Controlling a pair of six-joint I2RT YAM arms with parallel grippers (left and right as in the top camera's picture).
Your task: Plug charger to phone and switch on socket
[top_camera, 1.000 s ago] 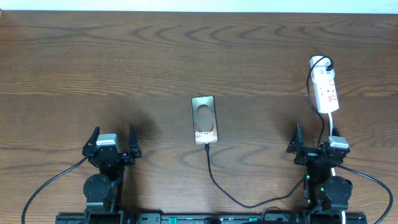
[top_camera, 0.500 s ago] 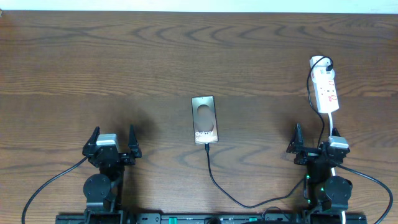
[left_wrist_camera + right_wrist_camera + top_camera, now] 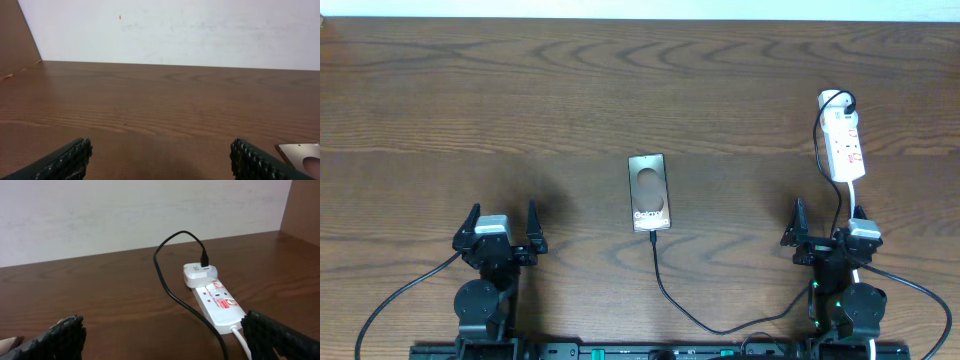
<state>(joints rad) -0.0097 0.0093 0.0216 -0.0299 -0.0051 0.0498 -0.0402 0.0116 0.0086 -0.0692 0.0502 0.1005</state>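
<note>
Change over the last second: none. In the overhead view every item and both arms lay exactly as they had a second before.

- Phone (image 3: 649, 192): lay flat at the middle of the wooden surface (image 3: 520, 100), lettered end toward the robot. One corner showed at the lower right of the left wrist view (image 3: 300, 152).
- Charger cable (image 3: 665, 290): ran from the power strip's adapter, under the right arm, in a curve up to the phone's near end, where its connector (image 3: 652, 232) touched the edge. It looked plugged in, though full seating could not be confirmed from above.
- Power strip (image 3: 844, 143): lay at the far right of the surface, well apart from the phone. A white adapter (image 3: 199, 273) sat in its far end with the black cable plugged into it, and a white cord (image 3: 242, 340) left its near end. The red marks were visible but the switch position could not be read.
- Left gripper (image 3: 501, 218): fingers spread wide, holding nothing, parked at the near edge.
- Right gripper (image 3: 825, 222): likewise spread and empty, just short of the strip's near end and facing it.

Assessment: the stillness suggested a pause between steps (or a rest pose). With the plug apparently at the phone, the switch on the strip seemed to be the remaining work, and the right arm was better placed for it.
</note>
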